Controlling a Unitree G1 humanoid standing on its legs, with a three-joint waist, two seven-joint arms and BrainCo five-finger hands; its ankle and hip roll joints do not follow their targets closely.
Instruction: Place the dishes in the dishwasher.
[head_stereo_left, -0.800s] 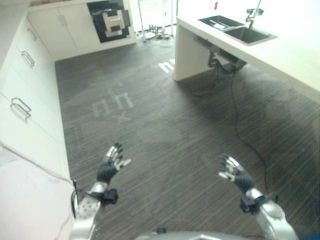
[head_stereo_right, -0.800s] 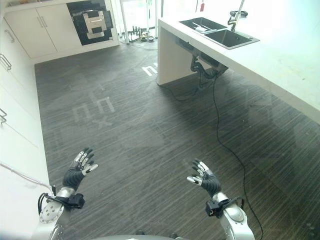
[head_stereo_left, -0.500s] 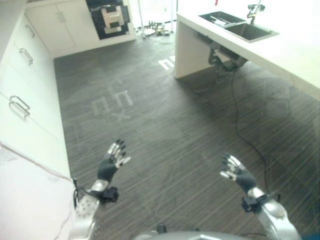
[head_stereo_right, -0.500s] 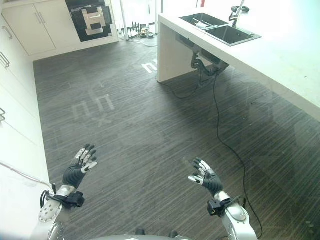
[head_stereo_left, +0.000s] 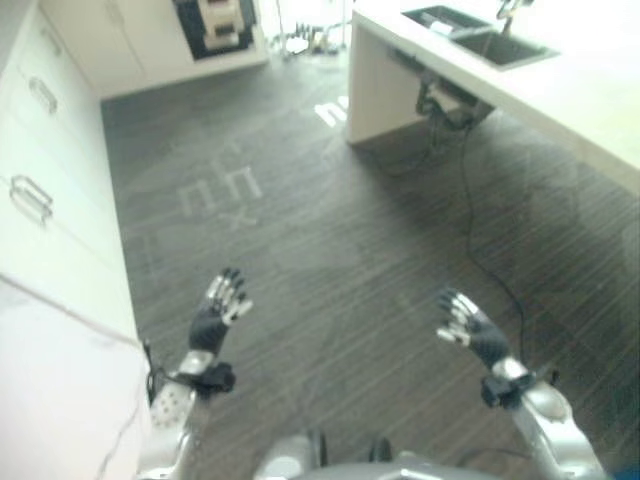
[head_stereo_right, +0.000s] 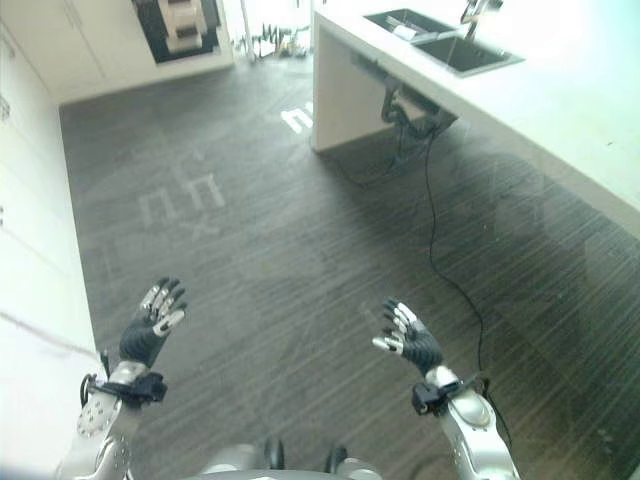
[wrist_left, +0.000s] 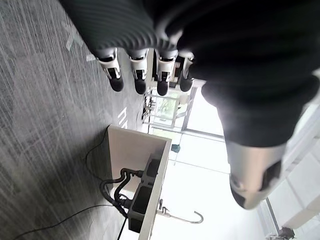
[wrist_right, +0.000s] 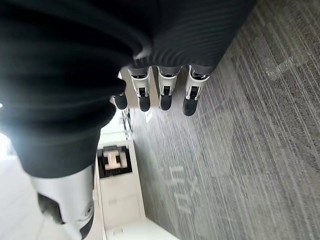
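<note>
My left hand (head_stereo_left: 214, 318) is raised over the dark striped floor at the lower left, fingers straight and spread, holding nothing. At the lower right my right hand (head_stereo_left: 466, 331) is up in the same way, open and empty. Far ahead on the right a white counter (head_stereo_left: 560, 90) carries a double sink (head_stereo_left: 483, 37) with a faucet; something pale lies in the far basin (head_stereo_right: 405, 32), too small to make out. A dark appliance front (head_stereo_left: 217, 22) sits in the white cabinets at the back.
White cabinets with metal handles (head_stereo_left: 30, 198) run along the left. A black cable (head_stereo_left: 470, 240) trails over the floor from the pipes under the counter (head_stereo_left: 440, 100). Pale markings (head_stereo_left: 215, 190) are painted on the floor ahead.
The whole picture has shifted, so the camera has tipped downward. Both hands stay raised and open, in much the same pose.
</note>
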